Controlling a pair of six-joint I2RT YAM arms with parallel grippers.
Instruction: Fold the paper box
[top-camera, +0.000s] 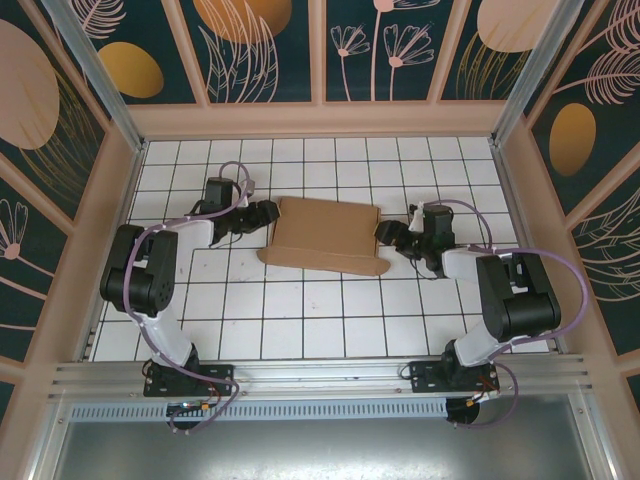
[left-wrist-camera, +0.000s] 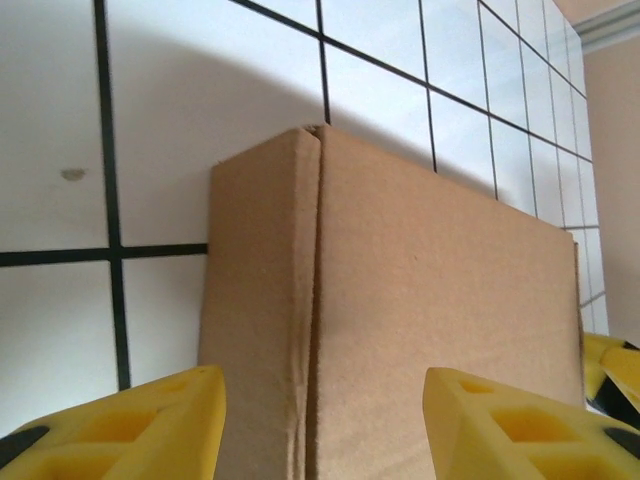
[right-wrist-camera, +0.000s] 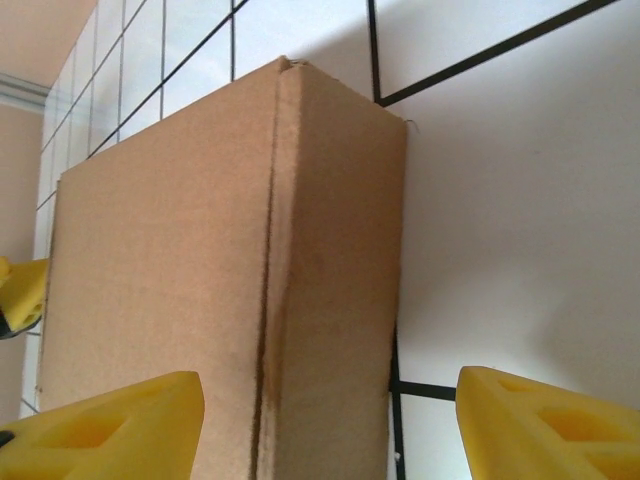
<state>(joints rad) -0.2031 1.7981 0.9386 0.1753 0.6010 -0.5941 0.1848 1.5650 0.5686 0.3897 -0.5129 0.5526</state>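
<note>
The paper box (top-camera: 325, 235) is plain brown cardboard, lying partly folded on the white tiled floor mid-table. My left gripper (top-camera: 268, 215) is at the box's left end and my right gripper (top-camera: 385, 237) at its right end. In the left wrist view, the yellow fingers (left-wrist-camera: 130, 425) stand wide apart and open, and the box's (left-wrist-camera: 420, 300) folded side with its crease runs up between them. In the right wrist view, the jaws are also open, fingers (right-wrist-camera: 550, 420) spread, with the box's (right-wrist-camera: 200, 250) creased end between them. Neither gripper clamps the cardboard.
The floor is a grid of white tiles (top-camera: 300, 320) with black lines. Beige walls (top-camera: 520, 200) with patterned panels enclose it on three sides. A metal rail (top-camera: 320, 375) runs along the near edge by the arm bases.
</note>
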